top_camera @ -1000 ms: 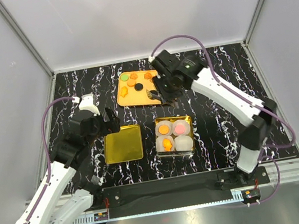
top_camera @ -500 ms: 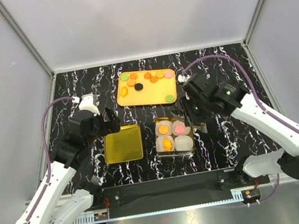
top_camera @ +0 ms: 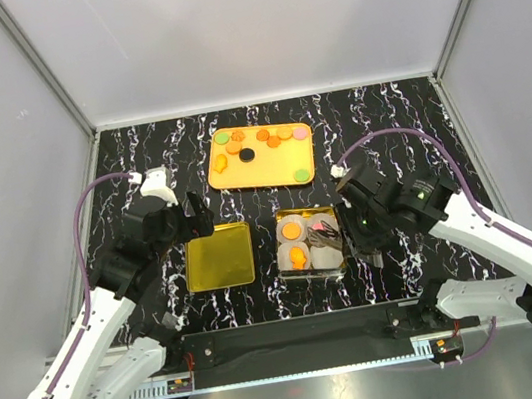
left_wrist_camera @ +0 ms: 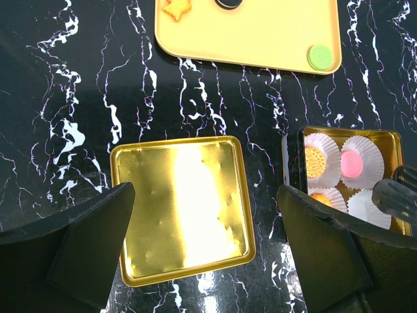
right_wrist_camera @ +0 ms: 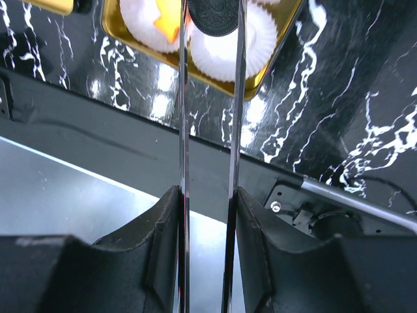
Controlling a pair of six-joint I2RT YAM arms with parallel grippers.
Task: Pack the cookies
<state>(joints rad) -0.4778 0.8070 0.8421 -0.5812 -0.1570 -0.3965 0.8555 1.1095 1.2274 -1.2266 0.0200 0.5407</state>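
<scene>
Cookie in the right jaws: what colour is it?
Black cookie, clearest in the right wrist view.

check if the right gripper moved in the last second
Yes. The right gripper, shut on a black cookie, moved down the top view from over the orange tray to over the gold tin.

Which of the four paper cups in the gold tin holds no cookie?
The cup in the tin's near-right corner: plain white inside, while the other three hold orange or pink cookies.
</scene>
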